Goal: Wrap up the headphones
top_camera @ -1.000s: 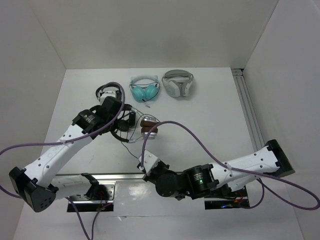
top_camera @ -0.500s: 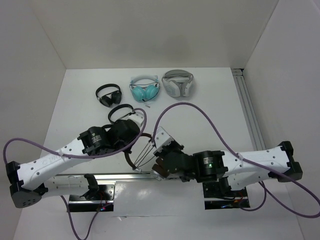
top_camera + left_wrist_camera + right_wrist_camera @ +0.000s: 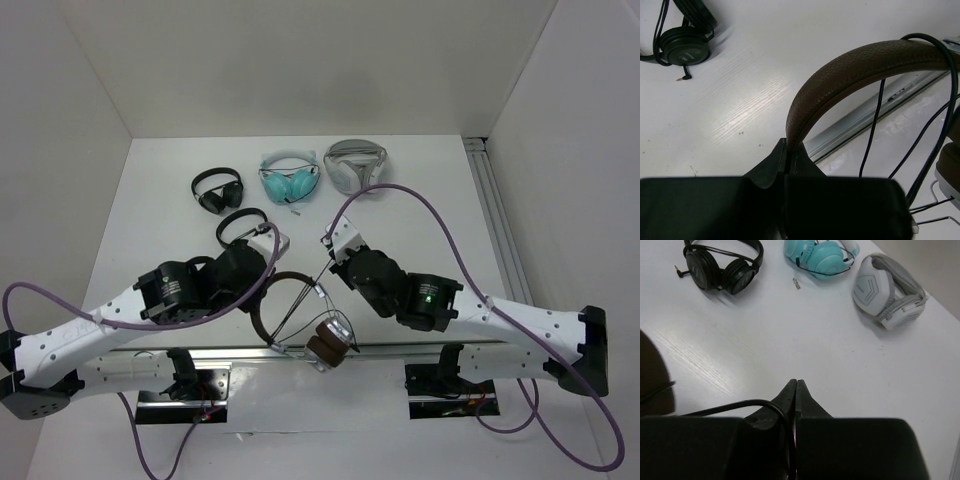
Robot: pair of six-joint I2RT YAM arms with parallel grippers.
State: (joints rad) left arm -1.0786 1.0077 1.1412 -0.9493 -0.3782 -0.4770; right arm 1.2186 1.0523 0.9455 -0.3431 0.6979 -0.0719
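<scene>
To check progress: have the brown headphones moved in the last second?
Yes. The headphones moved toward the near metal rail, away from the teal headphones at the back.

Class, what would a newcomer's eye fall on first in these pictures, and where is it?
The brown headphones are held between the two arms near the front edge, left pincer shut on the headband, right pincer pinching the cable. Black headphones, teal headphones and white-grey headphones line the far side.
</scene>
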